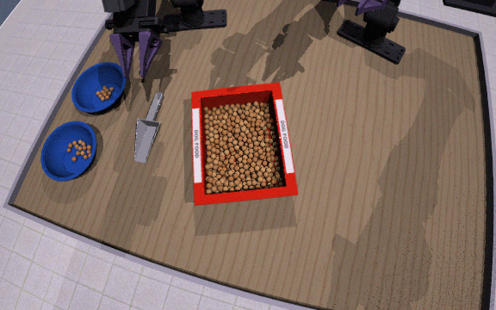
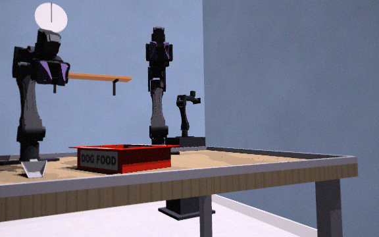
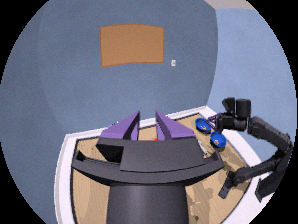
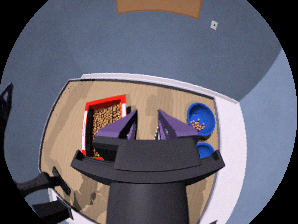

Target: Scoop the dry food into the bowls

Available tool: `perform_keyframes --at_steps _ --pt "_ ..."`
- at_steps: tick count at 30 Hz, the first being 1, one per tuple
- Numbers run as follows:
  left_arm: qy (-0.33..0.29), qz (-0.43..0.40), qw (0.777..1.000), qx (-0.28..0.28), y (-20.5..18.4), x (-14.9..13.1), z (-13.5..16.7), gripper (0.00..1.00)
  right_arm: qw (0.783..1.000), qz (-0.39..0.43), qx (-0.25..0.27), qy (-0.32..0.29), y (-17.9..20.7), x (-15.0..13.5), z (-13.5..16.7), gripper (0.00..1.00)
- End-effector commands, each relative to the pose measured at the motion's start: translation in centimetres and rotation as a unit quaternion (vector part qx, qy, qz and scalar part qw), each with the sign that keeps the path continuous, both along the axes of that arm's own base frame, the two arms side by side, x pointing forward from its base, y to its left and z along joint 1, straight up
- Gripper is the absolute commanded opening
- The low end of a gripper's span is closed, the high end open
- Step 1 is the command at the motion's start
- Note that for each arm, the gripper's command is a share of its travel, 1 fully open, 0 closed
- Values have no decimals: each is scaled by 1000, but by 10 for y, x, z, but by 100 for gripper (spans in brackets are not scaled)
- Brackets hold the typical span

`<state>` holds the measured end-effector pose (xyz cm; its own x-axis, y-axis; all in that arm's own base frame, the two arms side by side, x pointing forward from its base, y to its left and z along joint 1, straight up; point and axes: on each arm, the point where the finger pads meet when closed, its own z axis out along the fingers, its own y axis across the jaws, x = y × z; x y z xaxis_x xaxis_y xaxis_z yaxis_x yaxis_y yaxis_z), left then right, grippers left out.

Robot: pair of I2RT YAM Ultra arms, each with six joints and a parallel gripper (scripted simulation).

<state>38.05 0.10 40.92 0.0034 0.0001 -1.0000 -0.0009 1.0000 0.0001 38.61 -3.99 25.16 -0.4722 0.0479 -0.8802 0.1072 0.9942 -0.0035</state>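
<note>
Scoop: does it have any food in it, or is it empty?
Empty. In the top view the scoop lies on the table with its bare metal pan showing and no pieces in it.
</note>
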Motion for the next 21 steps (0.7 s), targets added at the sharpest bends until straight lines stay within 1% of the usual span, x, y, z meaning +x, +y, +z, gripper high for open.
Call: perform_keyframes --at_steps 1,2,3,4,5,6,7,10,11,12,15,16,17,19,20,21 --pt "13 3 1000 -2 3 3 -9 26 995 13 -8 -99 10 17 60 32" --pt "13 3 1000 -2 3 3 -9 26 995 13 -8 -99 10 17 60 32" --pt "-3 -5 1000 -2 -2 -2 3 26 994 18 -8 -108 13 20 66 32" --pt "-15 -11 1000 -2 -7 -6 8 26 993 23 -7 -118 17 22 71 32" --pt "-14 -10 1000 -2 -7 -6 7 26 987 29 -9 -156 21 12 99 32" --pt "-10 -3 1000 -2 -1 -6 4 26 985 32 -9 -170 24 13 107 32" --pt "-3 9 1000 -2 6 -7 3 26 980 37 -10 -195 28 9 125 32" --pt "-17 -4 1000 -2 -2 -3 12 26 969 42 -14 -243 35 4 157 32" --pt "-14 -4 1000 -2 -2 -2 10 26 965 46 -13 -258 38 2 167 32" --pt "-12 -3 1000 -2 -1 -1 7 26 962 49 -13 -268 40 0 173 32" --pt "-2 -1 1000 -2 0 2 0 26 963 55 -11 -263 45 4 170 32" --pt "8 -1 1000 -2 1 5 -8 26 965 56 -10 -257 46 5 167 32" --pt "4 -1 1000 -2 1 3 -4 26 968 54 -10 -244 44 6 158 32" --pt "4 -1 1000 -2 1 3 -4 26 968 54 -10 -244 44 6 158 32" --pt "-2 -1 1000 -2 0 0 1 26 969 51 -11 -240 42 2 158 32" --pt "13 1 1000 -2 2 4 -11 26 956 60 -12 -286 46 -14 191 32"
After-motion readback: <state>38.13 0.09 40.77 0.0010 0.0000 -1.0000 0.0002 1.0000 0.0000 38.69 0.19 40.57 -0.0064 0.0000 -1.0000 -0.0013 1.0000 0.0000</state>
